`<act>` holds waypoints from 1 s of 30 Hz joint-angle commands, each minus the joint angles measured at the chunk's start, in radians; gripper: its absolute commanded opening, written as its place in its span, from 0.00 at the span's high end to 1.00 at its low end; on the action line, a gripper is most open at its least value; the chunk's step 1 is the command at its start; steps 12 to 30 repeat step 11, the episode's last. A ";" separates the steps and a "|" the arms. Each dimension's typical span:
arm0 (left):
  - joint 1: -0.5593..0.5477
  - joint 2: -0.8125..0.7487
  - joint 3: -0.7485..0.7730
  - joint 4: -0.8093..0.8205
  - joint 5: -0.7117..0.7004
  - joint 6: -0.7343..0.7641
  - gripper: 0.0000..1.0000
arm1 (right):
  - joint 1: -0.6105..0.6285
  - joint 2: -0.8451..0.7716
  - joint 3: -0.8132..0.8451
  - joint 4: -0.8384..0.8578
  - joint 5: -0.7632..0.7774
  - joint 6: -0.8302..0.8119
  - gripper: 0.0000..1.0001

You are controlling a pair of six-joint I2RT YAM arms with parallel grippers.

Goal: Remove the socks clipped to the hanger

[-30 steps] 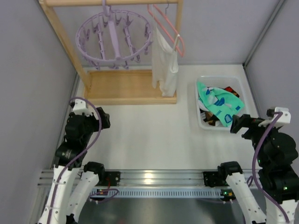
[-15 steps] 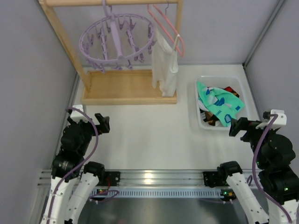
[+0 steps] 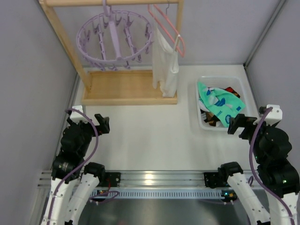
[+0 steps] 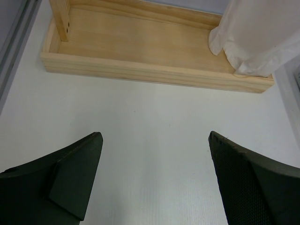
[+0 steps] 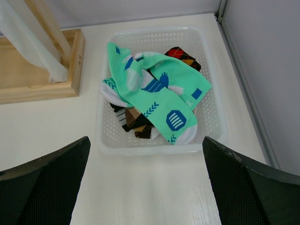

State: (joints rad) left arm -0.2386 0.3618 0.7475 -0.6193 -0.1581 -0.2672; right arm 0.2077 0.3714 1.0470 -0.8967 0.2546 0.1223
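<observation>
left gripper [image 3: 103, 124] jaws spread wide, nothing between them, high over the bare table [image 3: 154, 138] near its own base. right gripper [image 3: 233, 125] also wide and empty, just beside the near edge of the white basket [image 3: 218, 78]. the socks [image 3: 219, 105] lie piled in that basket, well apart from the lavender round hanger [image 3: 115, 37], which hangs from the top rail of the wooden rack [image 3: 129, 89]. its clips look bare from above, so the job reads as done or nearly.

risks:
- a small sock on a far clip could be hidden by the ring and spokes and get missed. can't rule it out from this angle.
- the right arm sits close to the basket, so a careless swing could shove or tip it.
- the mint sock [image 5: 159, 96] drapes toward the near rim and could slide out.
- another reach for the hanger could snag the white garment [image 3: 166, 65] or the pink wire hanger [image 3: 168, 26] right beside it.

views:
- only the top view shows the hanger and both arms together.
- the right wrist view shows the pile close up. it has mint on top, a brown striped sock [image 5: 136, 125] under it and a black sock with orange diamonds [image 5: 183, 56] at the far corner. no hanger.
- the left wrist view gives just the rack base, the garment hem and table. no socks, no hanger.
</observation>
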 commanded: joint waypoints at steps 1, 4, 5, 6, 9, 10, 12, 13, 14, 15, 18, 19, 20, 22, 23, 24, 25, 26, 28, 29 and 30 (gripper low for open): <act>-0.004 -0.021 -0.004 0.056 -0.024 -0.004 0.02 | 0.013 0.027 0.007 0.028 -0.014 -0.004 0.01; -0.004 -0.030 -0.005 0.056 -0.027 -0.004 0.02 | 0.012 0.037 0.005 0.031 -0.009 -0.001 0.01; -0.004 -0.029 -0.005 0.056 -0.027 -0.004 0.02 | 0.012 0.037 0.004 0.033 -0.011 0.000 0.00; -0.004 -0.029 -0.004 0.056 -0.027 -0.004 0.02 | 0.012 0.040 0.002 0.039 -0.008 0.000 0.00; -0.004 -0.029 -0.005 0.056 -0.029 -0.003 0.02 | 0.012 0.041 0.001 0.042 0.003 0.010 0.01; -0.004 -0.030 -0.004 0.056 -0.029 -0.003 0.02 | 0.012 0.041 -0.001 0.044 0.006 0.011 0.01; -0.004 -0.032 -0.004 0.056 -0.029 -0.003 0.02 | 0.012 0.044 -0.004 0.045 0.005 0.011 0.00; -0.004 -0.032 -0.004 0.056 -0.029 -0.003 0.02 | 0.012 0.044 -0.004 0.045 0.005 0.011 0.00; -0.004 -0.032 -0.004 0.056 -0.029 -0.003 0.02 | 0.012 0.044 -0.004 0.045 0.005 0.011 0.00; -0.004 -0.032 -0.004 0.056 -0.029 -0.003 0.02 | 0.012 0.044 -0.004 0.045 0.005 0.011 0.00; -0.004 -0.032 -0.004 0.056 -0.029 -0.003 0.02 | 0.012 0.044 -0.004 0.045 0.005 0.011 0.00; -0.004 -0.032 -0.004 0.056 -0.029 -0.003 0.02 | 0.012 0.044 -0.004 0.045 0.005 0.011 0.00; -0.004 -0.032 -0.004 0.056 -0.029 -0.003 0.02 | 0.012 0.044 -0.004 0.045 0.005 0.011 0.00; -0.004 -0.032 -0.004 0.056 -0.029 -0.003 0.02 | 0.012 0.044 -0.004 0.045 0.005 0.011 0.00; -0.004 -0.032 -0.004 0.056 -0.029 -0.003 0.02 | 0.012 0.044 -0.004 0.045 0.005 0.011 0.00; -0.004 -0.032 -0.004 0.056 -0.029 -0.003 0.02 | 0.012 0.044 -0.004 0.045 0.005 0.011 0.00; -0.004 -0.032 -0.004 0.056 -0.029 -0.003 0.02 | 0.012 0.044 -0.004 0.045 0.005 0.011 0.00; -0.004 -0.032 -0.004 0.056 -0.029 -0.003 0.02 | 0.012 0.044 -0.004 0.045 0.005 0.011 0.00; -0.004 -0.032 -0.004 0.056 -0.029 -0.003 0.02 | 0.012 0.044 -0.004 0.045 0.005 0.011 0.00; -0.004 -0.032 -0.004 0.056 -0.029 -0.003 0.02 | 0.012 0.044 -0.004 0.045 0.005 0.011 0.00; -0.004 -0.032 -0.004 0.056 -0.029 -0.003 0.02 | 0.012 0.044 -0.004 0.045 0.005 0.011 0.00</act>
